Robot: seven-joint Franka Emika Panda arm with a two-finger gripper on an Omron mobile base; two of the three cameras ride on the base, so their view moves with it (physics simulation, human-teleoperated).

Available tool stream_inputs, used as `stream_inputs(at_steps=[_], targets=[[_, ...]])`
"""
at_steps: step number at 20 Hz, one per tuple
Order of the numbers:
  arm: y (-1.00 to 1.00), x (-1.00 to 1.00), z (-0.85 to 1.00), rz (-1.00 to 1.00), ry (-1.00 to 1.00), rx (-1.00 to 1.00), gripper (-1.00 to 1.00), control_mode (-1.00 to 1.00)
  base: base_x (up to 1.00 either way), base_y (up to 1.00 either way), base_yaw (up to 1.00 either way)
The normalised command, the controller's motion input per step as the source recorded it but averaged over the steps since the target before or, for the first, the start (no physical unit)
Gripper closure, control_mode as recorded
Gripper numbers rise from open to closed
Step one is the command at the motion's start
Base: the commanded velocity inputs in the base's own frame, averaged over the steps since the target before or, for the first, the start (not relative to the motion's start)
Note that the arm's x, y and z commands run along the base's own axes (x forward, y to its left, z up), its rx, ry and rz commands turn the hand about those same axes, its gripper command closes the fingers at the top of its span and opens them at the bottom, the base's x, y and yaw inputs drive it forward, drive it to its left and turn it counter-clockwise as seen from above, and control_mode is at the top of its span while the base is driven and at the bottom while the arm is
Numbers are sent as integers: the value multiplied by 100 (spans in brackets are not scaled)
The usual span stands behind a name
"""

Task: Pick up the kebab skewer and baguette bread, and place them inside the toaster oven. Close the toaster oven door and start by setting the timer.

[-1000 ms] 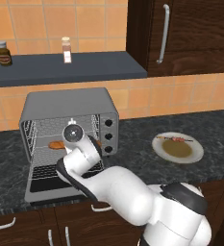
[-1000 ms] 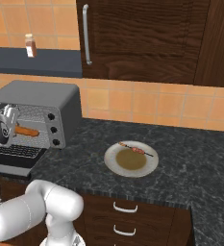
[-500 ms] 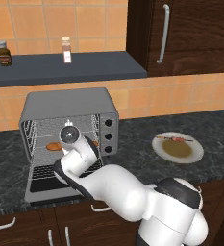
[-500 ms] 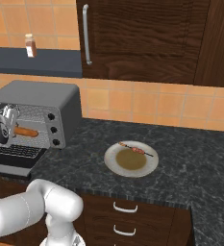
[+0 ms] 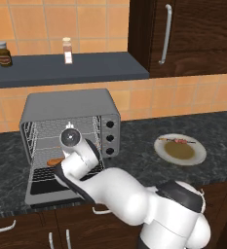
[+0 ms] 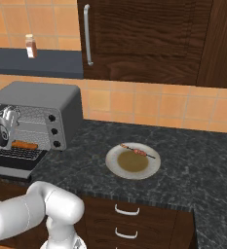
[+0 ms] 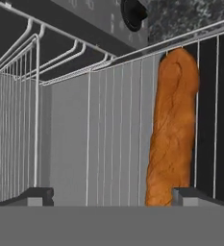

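The baguette bread (image 7: 173, 129) lies on the wire rack inside the toaster oven (image 5: 71, 104), an orange-brown loaf also seen through the oven's open front (image 5: 54, 161) (image 6: 25, 145). My gripper (image 7: 114, 196) reaches into the oven and is open, its fingertips (image 7: 34, 194) wide apart above the loaf. The toaster oven door (image 5: 51, 192) hangs folded down in front. The kebab skewer (image 5: 180, 141) (image 6: 138, 151) rests across a white plate (image 5: 200, 158) on the counter to the right.
Three black knobs (image 5: 110, 137) run down the oven's right side. Two bottles (image 5: 66, 50) stand on the dark shelf above. A dark wall cabinet with a bar handle (image 5: 166, 34) hangs at upper right. Dark speckled counter lies between oven and plate.
The jaws have opened and let go of the baguette bread, which has dropped a little onto the rack. The arm has barely moved.
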Motion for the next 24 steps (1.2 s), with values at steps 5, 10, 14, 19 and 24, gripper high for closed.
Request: stream_inputs(at_steps=[5,10,14,19,24], targets=[[-5,-40,10,0,-1,4,-100,-100,0,0,0],[-61,-64,48,1,0,10,-100,-100,0,0,0],[-99,-35,46,0,12,3,-100,-100,0,0,0],[-100,-32,36,-1,10,0,-100,-100,0,0,0],[-100,-9,18,-8,7,0,-100,-100,0,0,0]])
